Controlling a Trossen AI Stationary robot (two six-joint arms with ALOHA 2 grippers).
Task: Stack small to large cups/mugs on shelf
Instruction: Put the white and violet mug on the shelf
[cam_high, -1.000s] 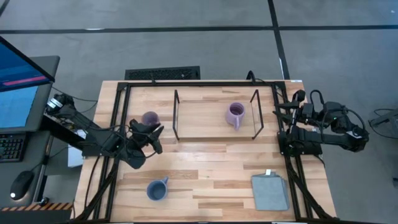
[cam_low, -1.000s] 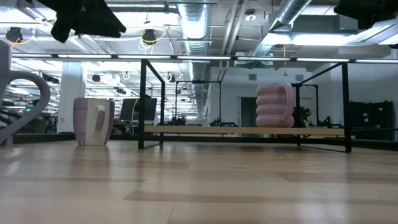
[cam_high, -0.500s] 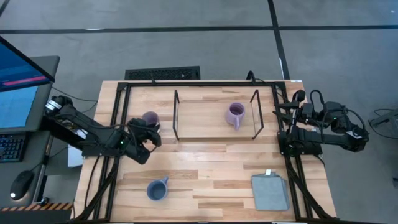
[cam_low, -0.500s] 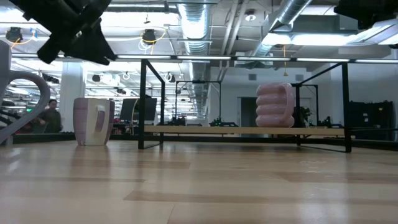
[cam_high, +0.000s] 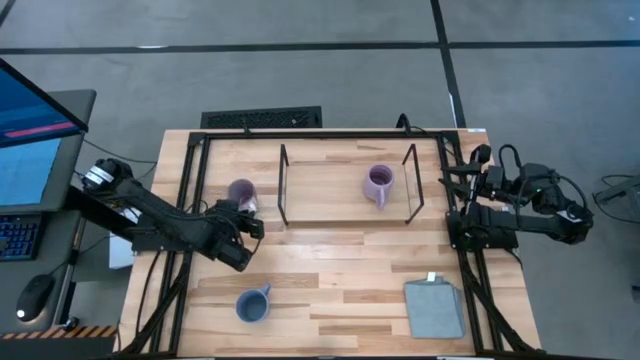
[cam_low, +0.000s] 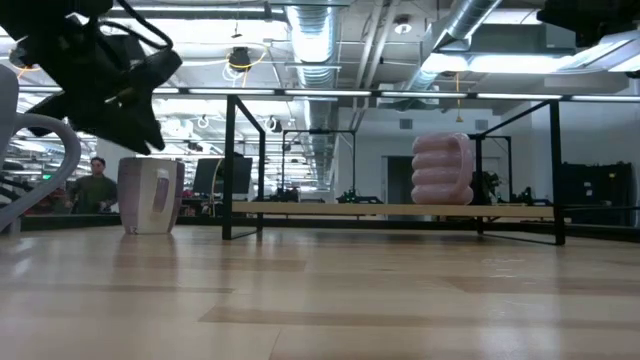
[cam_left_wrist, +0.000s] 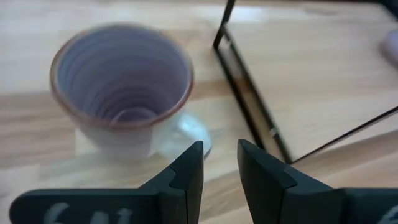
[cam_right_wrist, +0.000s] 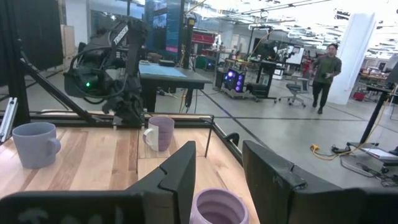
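My left pincer (cam_left_wrist: 219, 163): fingers close together with a narrow gap, nothing between them; it hangs just beside the handle of the pale purple mug (cam_left_wrist: 121, 87), not touching it.
Pale purple mug: upright on the table (cam_high: 330, 265), just outside the shelf's (cam_high: 330, 195) left wire frame (cam_high: 283, 187).
My right pincer (cam_right_wrist: 217, 163): parked at the table's right edge, fingers apart, holding nothing.
Ribbed purple mug (cam_high: 379, 184): standing on the shelf board, towards its right end.
Blue mug (cam_high: 251, 304): on the table near the front edge, well apart from the shelf.
Grey cloth (cam_high: 434, 307): folded at the front right corner.
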